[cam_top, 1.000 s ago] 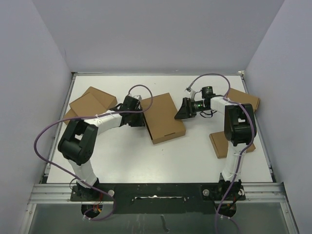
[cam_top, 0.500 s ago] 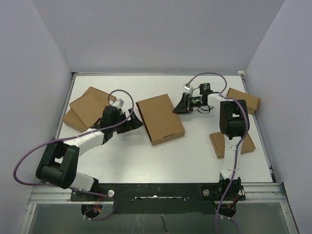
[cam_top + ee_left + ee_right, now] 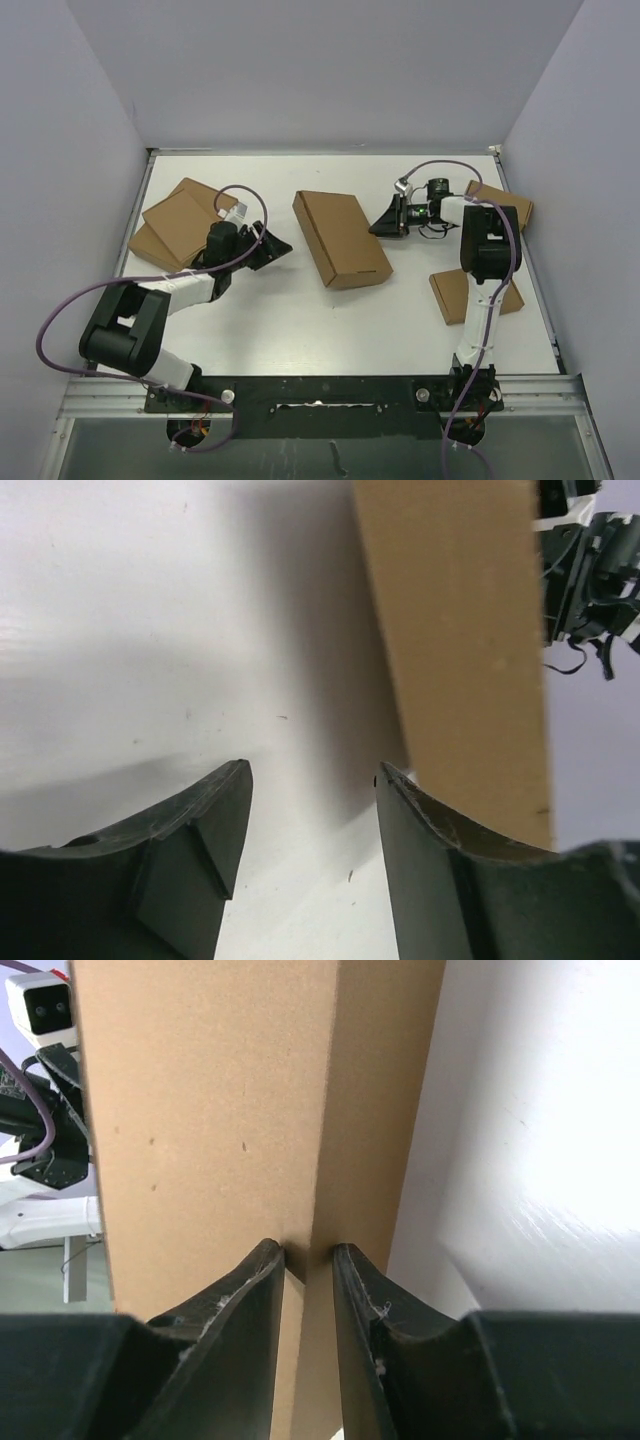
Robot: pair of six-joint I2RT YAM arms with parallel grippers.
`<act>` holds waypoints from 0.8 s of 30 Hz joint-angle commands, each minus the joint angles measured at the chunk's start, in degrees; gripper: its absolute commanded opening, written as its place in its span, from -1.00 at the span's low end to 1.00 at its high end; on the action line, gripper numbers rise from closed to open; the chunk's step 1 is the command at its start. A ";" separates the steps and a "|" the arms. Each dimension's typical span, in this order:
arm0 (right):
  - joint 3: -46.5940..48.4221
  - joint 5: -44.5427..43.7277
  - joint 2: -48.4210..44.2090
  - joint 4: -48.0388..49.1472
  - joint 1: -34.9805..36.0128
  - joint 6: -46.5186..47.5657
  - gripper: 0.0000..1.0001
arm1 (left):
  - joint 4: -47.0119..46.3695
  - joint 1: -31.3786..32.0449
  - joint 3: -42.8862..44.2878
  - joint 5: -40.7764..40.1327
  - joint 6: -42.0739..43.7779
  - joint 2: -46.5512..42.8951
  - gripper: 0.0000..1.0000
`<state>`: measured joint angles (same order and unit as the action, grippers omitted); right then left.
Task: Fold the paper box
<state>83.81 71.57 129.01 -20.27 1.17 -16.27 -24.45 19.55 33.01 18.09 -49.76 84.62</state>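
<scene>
The paper box (image 3: pixel 342 238) is a closed brown cardboard mailer held tilted over the middle of the table. My right gripper (image 3: pixel 383 226) is at its right edge. In the right wrist view the gripper (image 3: pixel 308 1252) has its narrow-set fingers pinching the box's edge (image 3: pixel 210 1110), where the top face meets the side wall. My left gripper (image 3: pixel 281 247) is open and empty, just left of the box and apart from it. In the left wrist view the gripper (image 3: pixel 313 770) shows bare table between its fingers, with the box (image 3: pixel 460 640) ahead to the right.
Several smaller flat brown boxes lie around: a stack at the back left (image 3: pixel 185 215), one at the back right (image 3: pixel 503 204) and one at the right front (image 3: pixel 470 295). Purple-grey walls enclose the table on three sides. The right arm (image 3: pixel 590 570) shows beyond the box.
My left gripper has moved up, off the box. The box has shifted right and turned a little, together with my right gripper.
</scene>
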 commanded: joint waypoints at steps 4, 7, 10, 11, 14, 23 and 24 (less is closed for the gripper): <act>1.51 -14.29 2.65 -9.50 -0.29 10.70 -0.62 | -6.94 0.23 6.96 4.94 -2.65 10.56 -0.02; 1.74 -16.19 2.25 -10.82 -0.21 12.67 -0.62 | -7.82 1.72 11.40 6.67 -2.77 14.60 -0.02; 2.05 -17.50 1.66 -11.94 0.25 14.48 -0.62 | -7.36 3.39 16.31 7.10 -1.80 16.97 -0.02; 2.12 -17.59 1.42 -12.14 0.41 14.96 -0.62 | -6.96 3.98 17.66 7.09 -1.45 17.40 -0.02; 2.99 -18.27 0.24 -13.60 2.23 16.89 -0.62 | -5.74 5.35 19.94 6.87 -0.13 17.56 -0.02; 4.15 -19.38 -5.84 -14.45 13.39 19.39 -0.57 | 0.11 6.99 17.20 3.37 5.86 9.03 -0.01; 4.54 -20.65 -5.98 -15.04 13.63 19.81 -0.55 | 0.78 6.99 16.42 2.89 6.42 7.64 -0.01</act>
<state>86.52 55.35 127.61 -33.23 10.92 0.27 -25.04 26.50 50.76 22.79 -47.24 100.57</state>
